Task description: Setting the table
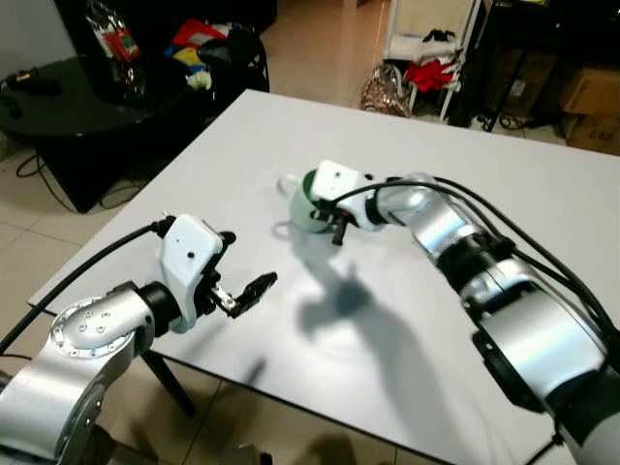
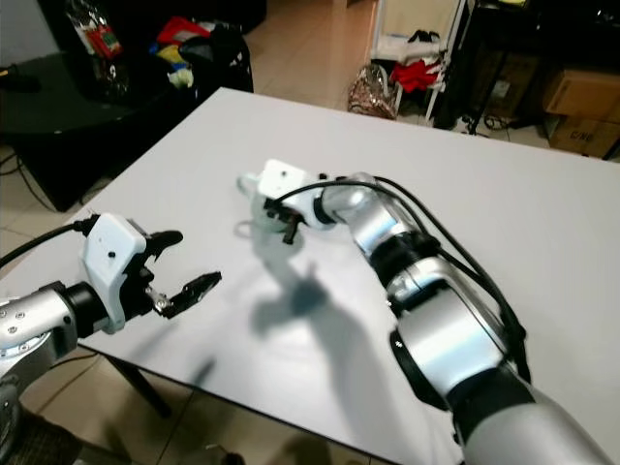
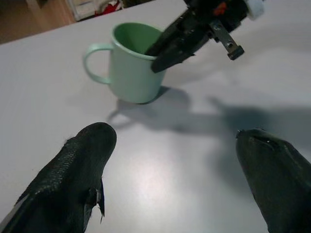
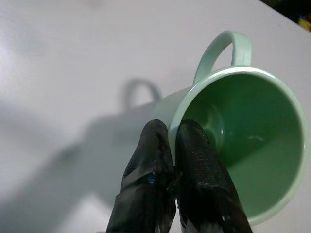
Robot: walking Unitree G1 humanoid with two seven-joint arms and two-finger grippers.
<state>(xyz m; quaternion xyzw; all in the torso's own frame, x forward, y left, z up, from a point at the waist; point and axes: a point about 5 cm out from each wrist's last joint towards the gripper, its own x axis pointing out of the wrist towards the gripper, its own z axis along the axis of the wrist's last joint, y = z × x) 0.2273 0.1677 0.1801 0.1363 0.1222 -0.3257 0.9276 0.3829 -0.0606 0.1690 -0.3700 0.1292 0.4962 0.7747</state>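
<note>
Right wrist view: right end effector (image 4: 172, 141) pinches one green mug's (image 4: 243, 141) rim; left end effector (image 3: 175, 145) gapes empty.

The table (image 1: 542, 223) surface is bare around the green mug (image 1: 308, 205), which is held just above it. The right gripper (image 4: 171, 141) pinches the mug's rim, one finger inside and one outside, and the right arm crosses the table from the right side, blocking approach from there. The left gripper (image 1: 242, 291), jaws spread, hovers near the table's near edge, with bare table between it and the mug. The mug's handle (image 3: 93, 63) side is unobstructed.
</note>
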